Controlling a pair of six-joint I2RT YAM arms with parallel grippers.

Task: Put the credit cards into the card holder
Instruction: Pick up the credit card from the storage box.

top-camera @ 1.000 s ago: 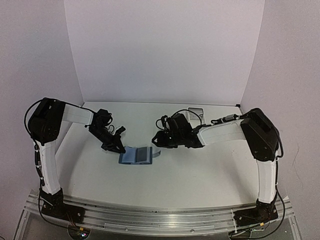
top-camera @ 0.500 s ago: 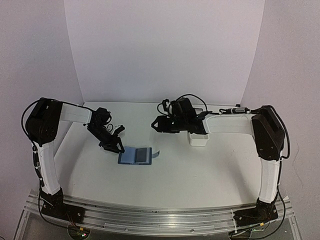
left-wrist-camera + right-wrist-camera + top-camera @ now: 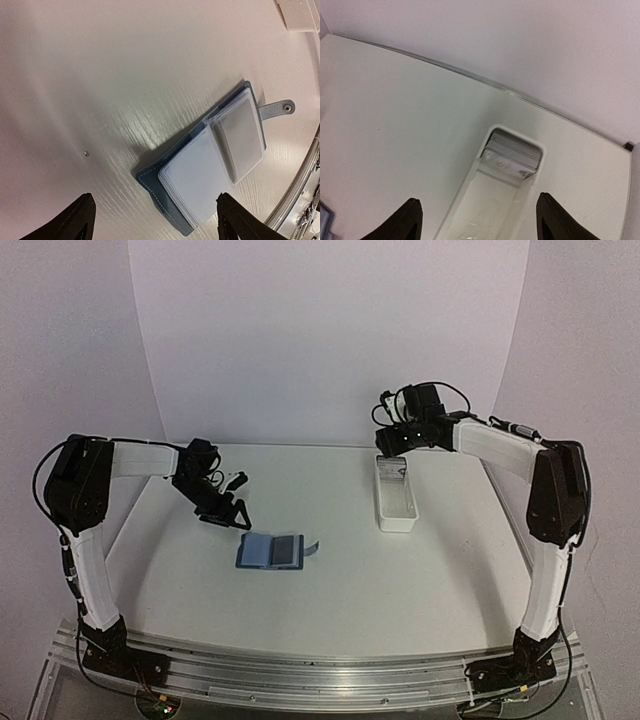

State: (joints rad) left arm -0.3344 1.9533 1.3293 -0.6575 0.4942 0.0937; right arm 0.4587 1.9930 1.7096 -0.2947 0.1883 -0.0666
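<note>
At the far end of the white tray (image 3: 492, 200): the credit cards (image 3: 512, 156) are sitting in one stack against the end wall, and none is being lifted out.
Near centre-left of the table (image 3: 420, 580): the card holder (image 3: 210, 165) is lying open and flat, well apart from the tray. Its snap tab (image 3: 280, 107) is pointing right, and its clear sleeves are looking pale with no card plainly showing.
Left gripper (image 3: 155, 200): hanging just to the far left of the card holder, jaws spread wide, carrying nothing.
Right gripper (image 3: 477, 202): hovering over the tray's far end, jaws spread wide above the stack, gripping nothing.
Progress: already under way, both grippers having just been at the card holder. No card is being held or is sitting in the holder, so picking, carrying and sliding in are all waiting.
Count: one card holder, one tray and two grippers. One stack of cards is showing several edges, too blurred for an exact number.
</note>
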